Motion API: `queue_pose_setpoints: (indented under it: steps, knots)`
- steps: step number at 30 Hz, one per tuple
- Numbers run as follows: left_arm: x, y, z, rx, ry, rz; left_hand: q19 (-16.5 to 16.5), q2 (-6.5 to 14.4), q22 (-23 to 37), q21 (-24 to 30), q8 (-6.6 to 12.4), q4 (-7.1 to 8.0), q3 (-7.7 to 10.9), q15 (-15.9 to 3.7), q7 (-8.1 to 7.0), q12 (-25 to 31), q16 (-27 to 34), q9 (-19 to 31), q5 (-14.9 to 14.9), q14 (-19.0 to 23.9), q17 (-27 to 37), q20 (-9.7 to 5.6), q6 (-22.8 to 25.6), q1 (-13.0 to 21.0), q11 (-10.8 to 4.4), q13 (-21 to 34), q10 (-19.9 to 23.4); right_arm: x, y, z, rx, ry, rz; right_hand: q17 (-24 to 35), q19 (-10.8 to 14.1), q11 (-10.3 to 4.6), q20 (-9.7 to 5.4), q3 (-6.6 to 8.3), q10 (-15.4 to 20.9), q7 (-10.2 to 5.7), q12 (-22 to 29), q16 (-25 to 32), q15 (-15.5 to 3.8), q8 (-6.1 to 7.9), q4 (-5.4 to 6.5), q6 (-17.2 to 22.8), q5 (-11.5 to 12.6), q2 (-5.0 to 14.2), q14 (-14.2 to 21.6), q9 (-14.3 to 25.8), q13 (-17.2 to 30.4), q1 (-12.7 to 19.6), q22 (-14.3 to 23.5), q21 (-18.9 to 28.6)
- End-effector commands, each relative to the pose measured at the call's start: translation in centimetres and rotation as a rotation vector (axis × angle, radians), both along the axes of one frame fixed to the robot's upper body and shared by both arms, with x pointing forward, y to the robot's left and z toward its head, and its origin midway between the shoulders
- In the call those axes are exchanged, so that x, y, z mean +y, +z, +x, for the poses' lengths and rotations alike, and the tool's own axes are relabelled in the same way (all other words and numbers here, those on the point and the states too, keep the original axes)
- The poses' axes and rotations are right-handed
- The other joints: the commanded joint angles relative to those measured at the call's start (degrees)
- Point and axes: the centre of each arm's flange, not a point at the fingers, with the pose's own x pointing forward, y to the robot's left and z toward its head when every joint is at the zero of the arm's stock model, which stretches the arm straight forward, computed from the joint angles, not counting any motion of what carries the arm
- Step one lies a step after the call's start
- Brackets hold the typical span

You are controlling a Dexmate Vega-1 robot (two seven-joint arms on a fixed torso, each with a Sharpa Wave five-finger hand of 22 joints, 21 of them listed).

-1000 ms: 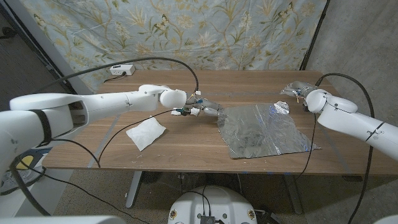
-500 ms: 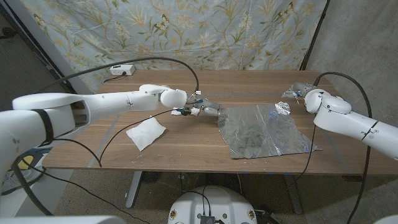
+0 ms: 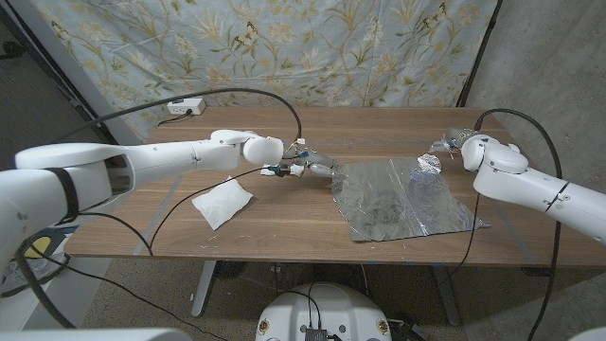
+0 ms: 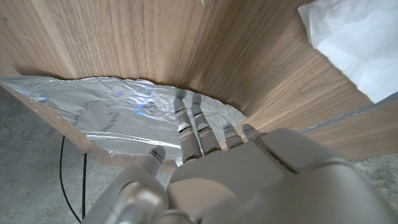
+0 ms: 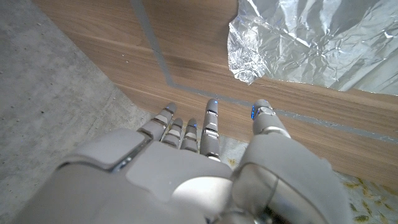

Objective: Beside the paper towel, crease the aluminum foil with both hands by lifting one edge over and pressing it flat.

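A sheet of aluminum foil point(image 3: 402, 197) lies on the right half of the wooden table point(image 3: 284, 213), shiny and finely wrinkled, roughly four-sided with uneven edges. Its far right corner point(image 3: 429, 163) is crumpled and curled up off the wood; the right wrist view shows the same corner as a rumpled, puckered lump. The rest of the sheet lies fairly flat, with a duller crinkled patch near its middle. To its left, well apart, sits a paper towel point(image 3: 222, 202), white, soft-looking and folded into a rough diamond shape.

The left hand point(image 3: 308, 166) reaches in from the left and sits at the foil's far left corner. In the left wrist view its fingertips point(image 4: 186, 112) lie on or right at the foil's edge, fingers stretched out and close side by side, holding nothing that can be seen; whether they truly press the sheet cannot be told.

The right hand point(image 3: 456, 140) hovers by the table's far right edge, just beyond the curled corner and apart from it. In the right wrist view its fingers point(image 5: 211, 121) are extended and slightly spread over bare wood, gripping nothing.

A white power strip point(image 3: 182, 107) rests at the far left of the table, in front of a floral curtain point(image 3: 284, 47).
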Motion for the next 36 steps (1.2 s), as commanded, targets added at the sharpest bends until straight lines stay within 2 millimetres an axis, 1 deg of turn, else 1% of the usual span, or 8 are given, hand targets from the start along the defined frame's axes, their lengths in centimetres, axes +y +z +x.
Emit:
queue_pose_setpoints:
  steps: [1,4,11,16,27,36]
  knots:
    - [0.2,-0.3,-0.1,0.001,0.01,-0.007,-8.5,0.0,0.0,0.4,-0.26,0.08,0.5,-0.26,-0.15,0.2,-0.2,0.3,0.0,0.6,0.2,0.23,0.4,0.1,0.19,0.2,0.5,0.4,-0.4,-0.2,0.002,-0.011,-0.001,0.0,0.6,1.31,0.71,0.14,0.7,0.66,0.6,0.3,0.91,0.81,-0.07,2.5,0.0,-0.22,0.7,0.3,0.1,1.4,0.3,0.2]
    - [0.2,-0.3,-0.2,0.004,0.01,-0.008,-8.4,0.0,0.0,0.4,-0.28,0.07,0.55,-0.25,-0.05,0.2,-0.2,0.3,0.0,0.6,0.2,0.25,0.4,0.1,0.17,0.2,0.6,0.5,-0.4,-0.2,-0.001,-0.011,-0.001,0.0,0.8,1.54,0.84,0.17,1.0,0.85,0.7,0.4,1.09,1.01,-0.12,3.2,0.1,-0.29,1.0,0.3,0.1,1.8,0.3,0.3]
    - [0.1,-0.5,-0.5,0.005,0.01,-0.009,-8.4,0.0,0.0,0.4,-0.3,0.04,0.65,-0.23,-0.16,0.2,-0.2,0.3,0.0,0.6,0.2,0.29,0.4,0.2,0.2,0.3,0.6,0.8,-0.9,0.2,-0.024,-0.004,0.004,0.0,1.9,1.7,1.03,0.33,2.6,0.38,1.1,0.8,1.23,1.49,-0.34,5.2,0.3,-0.62,2.4,0.3,0.0,3.2,0.3,0.6]
    - [0.1,-0.4,-0.6,0.003,0.012,-0.006,-8.4,0.0,0.0,0.3,-0.32,0.01,0.72,-0.27,-0.33,0.1,-0.2,0.3,0.0,0.6,0.2,0.31,0.4,0.2,0.19,0.3,0.5,0.9,-1.2,0.7,-0.028,0.008,0.006,0.0,2.2,1.49,0.91,0.36,3.0,0.26,1.1,0.9,1.13,1.48,-0.35,5.5,0.3,-0.75,3.0,0.3,0.0,3.7,0.3,0.6]
    - [0.0,-0.4,-0.6,0.005,0.013,-0.002,-8.3,0.0,0.0,0.3,-0.29,-0.07,0.91,-0.26,-0.09,0.1,-0.3,0.3,0.0,0.7,0.2,0.27,0.5,0.3,0.21,0.3,0.6,0.5,-1.3,1.7,-0.023,0.015,0.001,0.0,2.5,0.99,0.74,0.34,3.2,-0.28,1.0,0.9,0.86,1.24,-0.31,5.6,0.3,-1.01,3.2,0.2,0.0,4.3,0.3,0.6]
    - [-0.4,-0.5,-0.7,0.007,0.015,0.005,-8.3,-0.1,-0.1,0.3,-0.32,-0.14,1.05,-0.29,-0.16,0.1,-0.3,0.3,0.0,0.7,0.2,0.34,0.5,0.3,0.25,0.3,0.6,-0.2,-2.2,2.2,-0.016,0.014,0.009,0.0,2.9,0.56,0.39,0.24,3.6,-0.39,1.1,0.9,0.53,1.12,-0.22,5.8,0.4,-1.23,3.7,0.2,0.0,4.7,0.3,0.7]
